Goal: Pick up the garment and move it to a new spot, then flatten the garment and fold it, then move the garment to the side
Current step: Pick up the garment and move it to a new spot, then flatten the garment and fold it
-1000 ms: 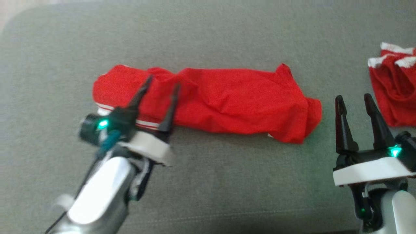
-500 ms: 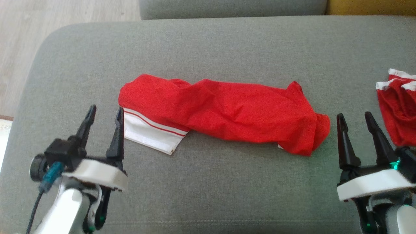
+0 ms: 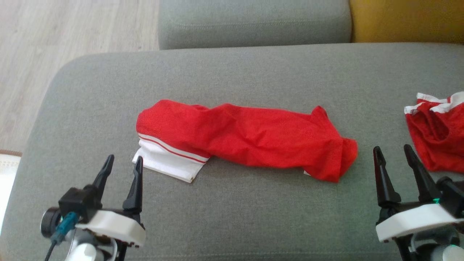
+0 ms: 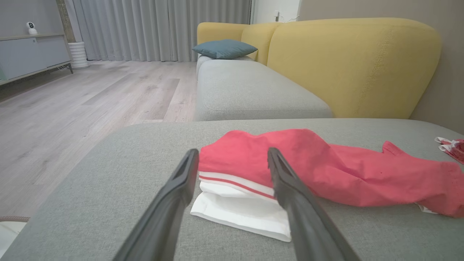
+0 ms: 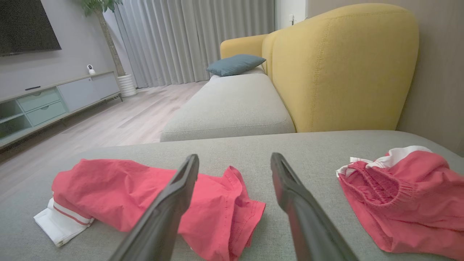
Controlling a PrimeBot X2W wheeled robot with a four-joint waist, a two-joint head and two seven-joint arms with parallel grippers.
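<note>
Left gripper (image 3: 124,157) has withdrawn clear of the red garment (image 3: 246,139), jaws released. Right gripper (image 3: 392,146) unchanged, jaws released.

The second red garment (image 3: 435,141) on my right is cut off by the right edge of the head view, so I cannot tell its full shape. The white hem (image 3: 166,165) of the folded red garment (image 3: 246,136) goes under the red layer; how far it continues there is hidden. In the right wrist view one finger (image 5: 170,206) of my right gripper (image 5: 235,156) covers a part of this garment. A pale thing (image 3: 6,170) at the head view's left edge is cut off; I cannot say what it is. The white object (image 4: 32,27) on the cabinet (image 4: 32,54) is a small home camera.
</note>
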